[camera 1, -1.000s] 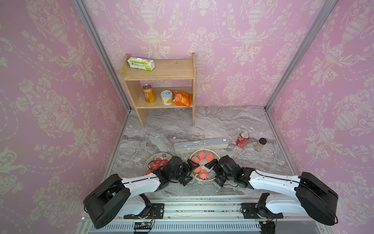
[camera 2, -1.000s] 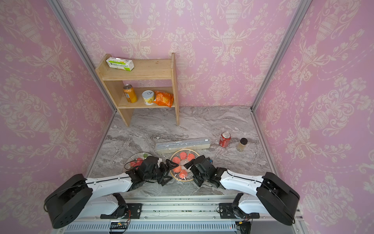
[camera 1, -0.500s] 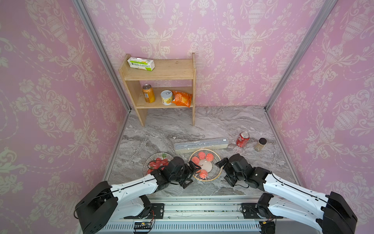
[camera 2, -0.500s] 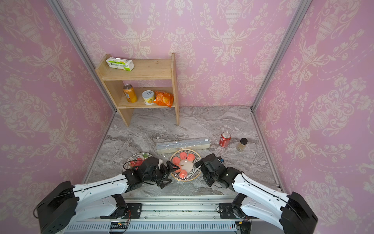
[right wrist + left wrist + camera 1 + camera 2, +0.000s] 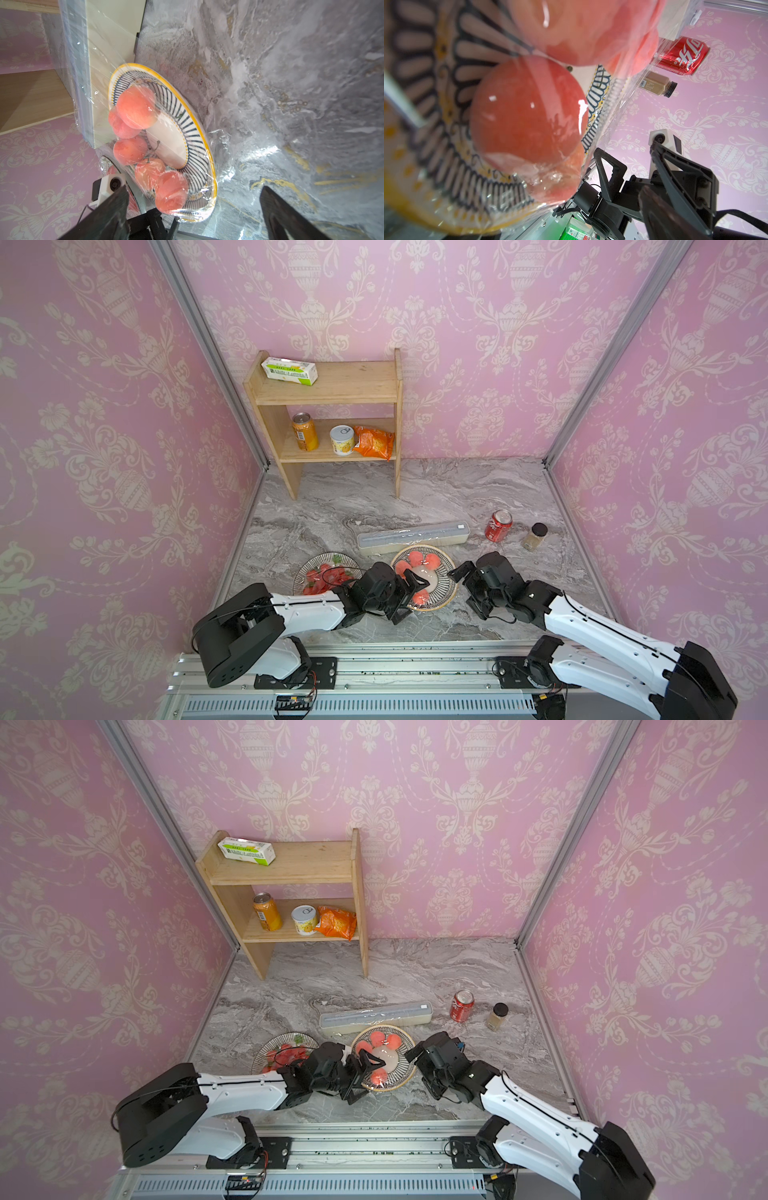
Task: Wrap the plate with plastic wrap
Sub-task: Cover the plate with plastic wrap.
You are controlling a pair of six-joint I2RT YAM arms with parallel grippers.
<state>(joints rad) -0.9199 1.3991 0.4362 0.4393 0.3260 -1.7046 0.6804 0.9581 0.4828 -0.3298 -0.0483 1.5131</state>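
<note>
Marble tabletop (image 5: 457, 489), pink papered walls on three sides. The plate (image 5: 448, 562), striped with a yellow rim, sits near the front edge of the table, just in front of the long cream dispenser box (image 5: 413, 537). It carries several peaches (image 5: 135, 108). The plastic wrap (image 5: 225, 145) is drawn over plate and fruit, glossy and tight across the peaches and crinkled on the table along the rim. The film also lies against the box's near face; whether it is cut from the roll cannot be told. The left gripper (image 5: 409, 599) is at the plate's near left side with its fingers wide apart, one over the plate and one off its front rim, clamped on nothing. Contact with the film cannot be judged. The right gripper (image 5: 465, 593) is just beside the plate's right rim, with its fingers (image 5: 276, 216) spread wide and empty. A second plate (image 5: 309, 568) of red food lies to the left, partly under the left arm. A red can (image 5: 498, 525) and a small jar (image 5: 535, 536) stand to the right of the box. A wooden shelf (image 5: 332, 393) at the back holds a green-and-white carton (image 5: 289, 371) on top.
</note>
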